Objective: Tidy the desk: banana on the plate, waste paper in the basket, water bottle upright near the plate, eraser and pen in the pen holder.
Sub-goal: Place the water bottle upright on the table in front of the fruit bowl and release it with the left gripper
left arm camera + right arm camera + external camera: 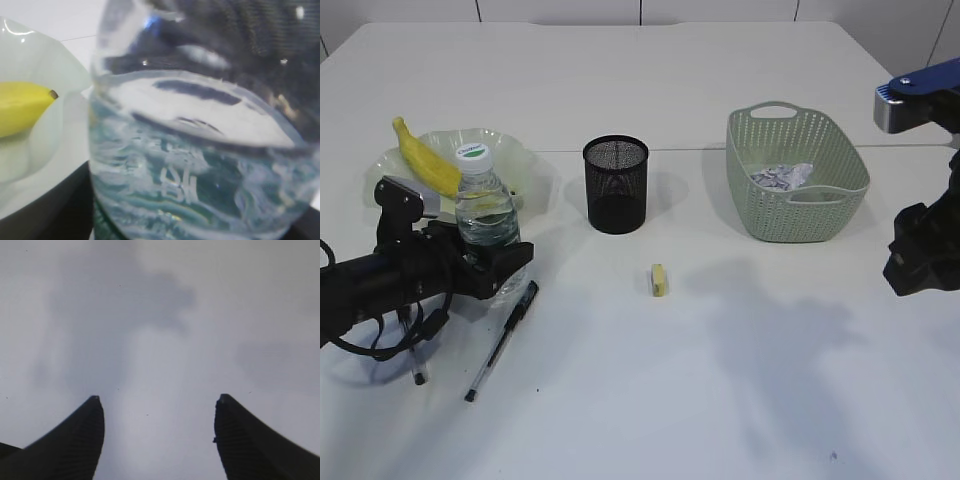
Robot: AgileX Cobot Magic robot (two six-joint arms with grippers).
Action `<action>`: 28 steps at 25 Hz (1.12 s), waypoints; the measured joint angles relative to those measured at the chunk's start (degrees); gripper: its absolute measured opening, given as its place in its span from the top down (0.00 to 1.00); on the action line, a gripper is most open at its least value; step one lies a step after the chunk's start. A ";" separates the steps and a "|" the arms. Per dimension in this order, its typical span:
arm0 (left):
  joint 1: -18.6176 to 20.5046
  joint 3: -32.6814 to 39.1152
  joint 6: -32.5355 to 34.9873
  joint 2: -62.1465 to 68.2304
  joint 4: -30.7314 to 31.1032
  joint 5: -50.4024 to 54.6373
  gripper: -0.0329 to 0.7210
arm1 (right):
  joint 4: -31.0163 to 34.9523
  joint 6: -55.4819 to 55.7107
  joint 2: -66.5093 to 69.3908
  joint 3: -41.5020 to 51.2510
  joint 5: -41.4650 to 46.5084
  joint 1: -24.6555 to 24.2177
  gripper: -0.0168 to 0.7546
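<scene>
At the far left of the counter (740, 400) lay the pale green plate (525, 165) with the banana (425, 160) on it. Just in front of the plate the water bottle (486, 215) stood upright, its white cap on top. The left hand (485, 262) sat around the bottle's lower body; whether its fingers pressed the bottle or stood slightly off it could not be told, since the left wrist view was filled by the bottle's clear wall and the water inside, with the banana's tip and the plate at the left edge. The pen (502, 340) lay on the counter just right of that hand, slanting toward the near edge. Toward the middle stood the black mesh pen holder (615, 185), and in front of it, apart, the yellow eraser (659, 279). Farther right was the green basket (830, 215), with the crumpled waste paper (783, 177) inside it. The right hand (159, 440) hung over bare counter, its two dark fingers (80, 445) spread wide and holding nothing.
</scene>
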 joint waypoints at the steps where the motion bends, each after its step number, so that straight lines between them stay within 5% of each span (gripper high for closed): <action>1: 0.00 0.00 0.00 0.00 0.00 0.00 0.21 | 0.00 0.00 0.00 0.00 -0.10 0.00 0.31; 28: 0.00 0.13 0.00 -12.87 0.35 0.28 0.20 | 0.00 0.00 0.00 0.00 -0.46 0.00 0.31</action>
